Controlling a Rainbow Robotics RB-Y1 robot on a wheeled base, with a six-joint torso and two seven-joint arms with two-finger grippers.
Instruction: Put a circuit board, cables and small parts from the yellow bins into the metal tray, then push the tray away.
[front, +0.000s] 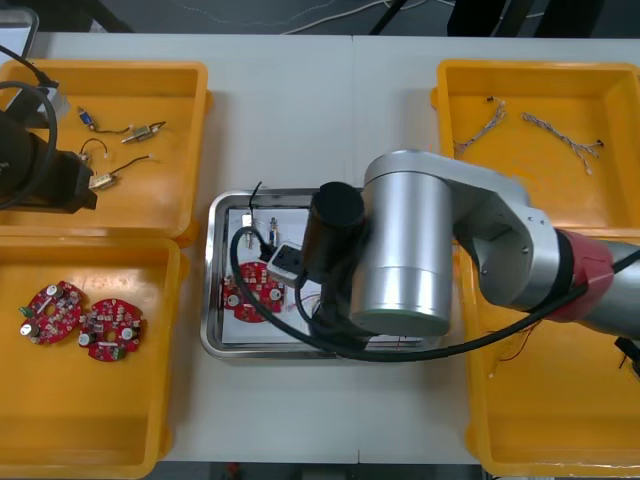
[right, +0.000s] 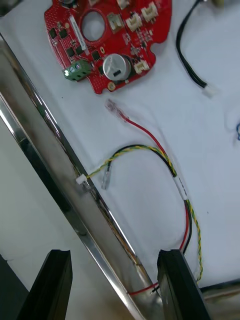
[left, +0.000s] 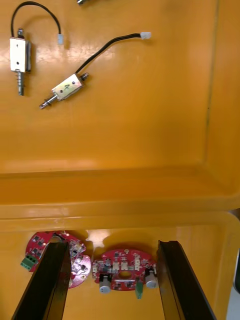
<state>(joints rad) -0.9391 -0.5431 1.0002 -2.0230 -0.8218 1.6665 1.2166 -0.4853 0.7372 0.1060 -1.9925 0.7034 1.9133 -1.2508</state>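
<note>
Metal tray (front: 212, 340), centre frame, already holding a circuit board (right: 107, 45), red and yellow cable (right: 172, 170) and small metal parts (front: 272, 225); right gripper (right: 115, 260) gaping empty over its rim, left gripper (left: 112, 245) likewise open and empty above the upper-left yellow bin (front: 180, 110); pushing apparently remains.

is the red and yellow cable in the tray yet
In: the cable lies on the tray's white floor beside the circuit board, right pincer open over one end.
</note>
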